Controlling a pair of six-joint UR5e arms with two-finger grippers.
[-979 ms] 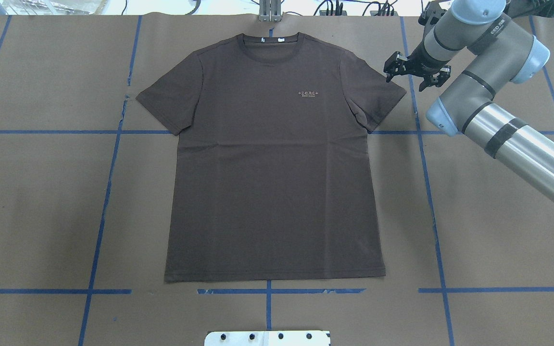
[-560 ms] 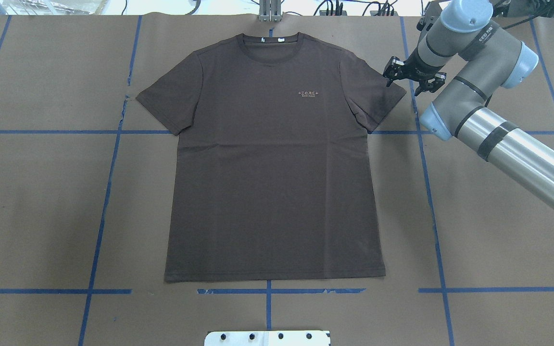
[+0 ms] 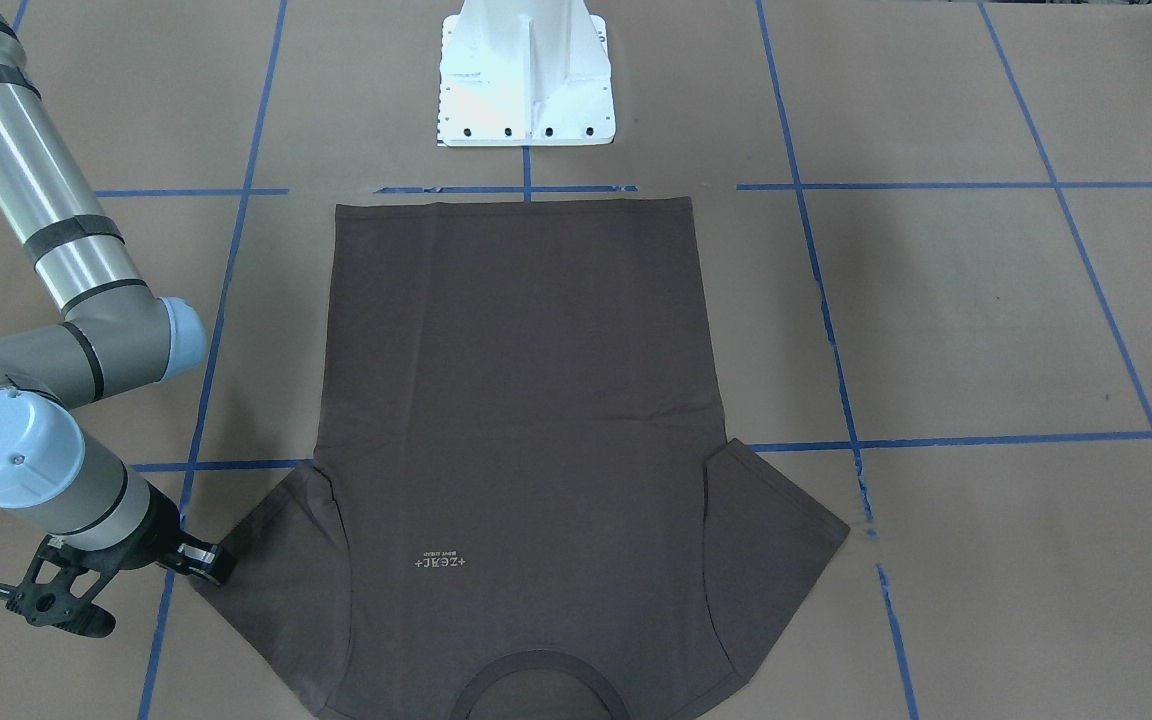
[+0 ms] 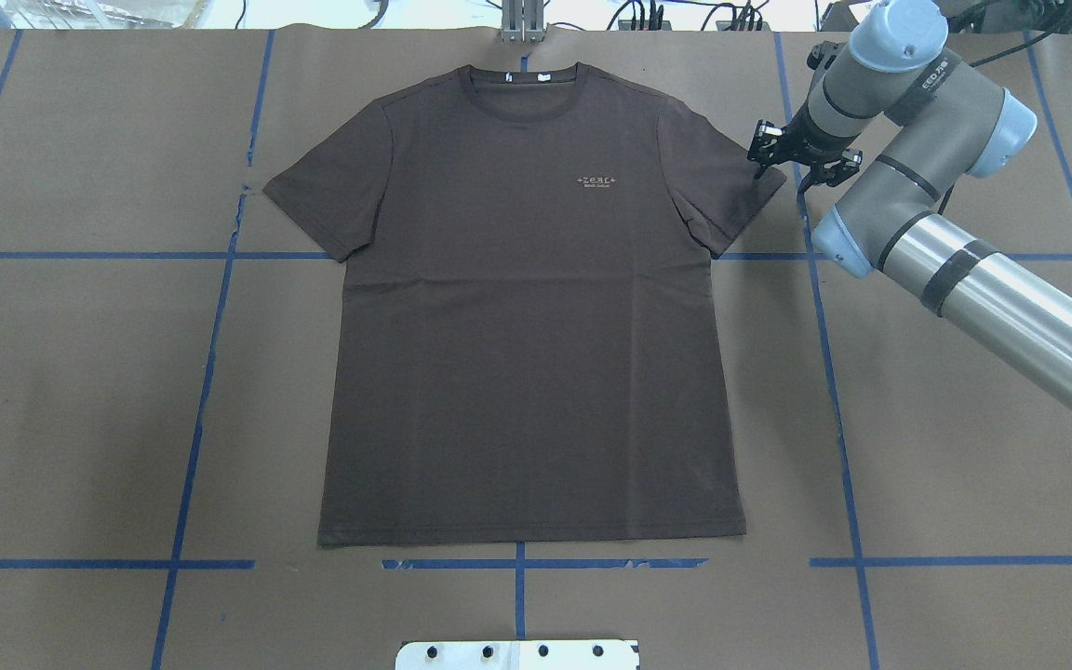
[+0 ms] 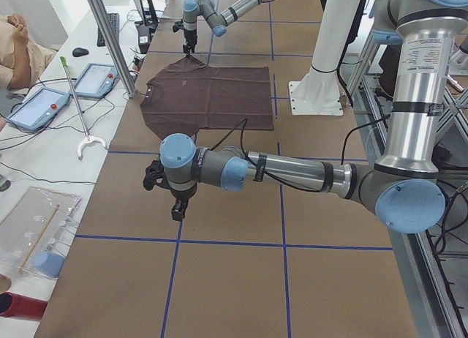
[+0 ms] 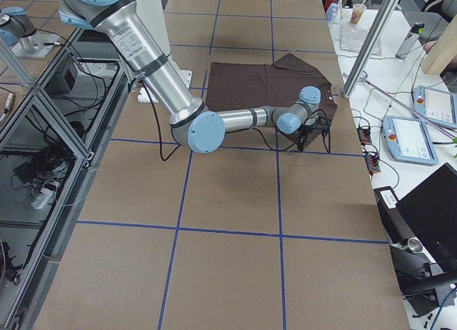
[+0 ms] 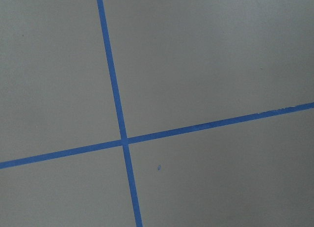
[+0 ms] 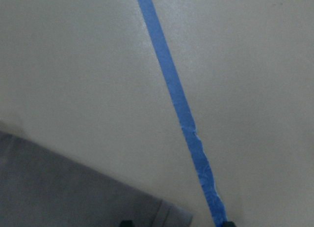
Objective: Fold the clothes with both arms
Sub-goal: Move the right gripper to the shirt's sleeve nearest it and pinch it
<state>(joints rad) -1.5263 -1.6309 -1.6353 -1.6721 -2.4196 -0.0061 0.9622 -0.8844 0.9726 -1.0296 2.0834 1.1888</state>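
Closer now than a second ago, the right gripper [image 4: 801,160] has edged in on the T-shirt's [image 4: 527,326] sleeve on the robot's right. Its jaws are spread wide. One fingertip [image 3: 208,563] sits right at the sleeve's outer corner and the other hangs clear of the T-shirt, over bare brown worktop [image 4: 964,465]. The right wrist view shows that sleeve corner low in the picture, with a strip of blue tape [image 8: 176,94] running just beside it. The right arm [image 4: 992,288] reaches in from beyond that side of the T-shirt.

The T-shirt lies flat and face up, sleeves spread, with its collar [image 4: 524,82] on the edge away from the white pedestal [image 3: 526,80] and its hem nearest it.

The left gripper [image 5: 178,208] hangs well apart from the T-shirt, off its other sleeve, over a crossing of tape lines. I cannot tell whether its jaws are apart or together.
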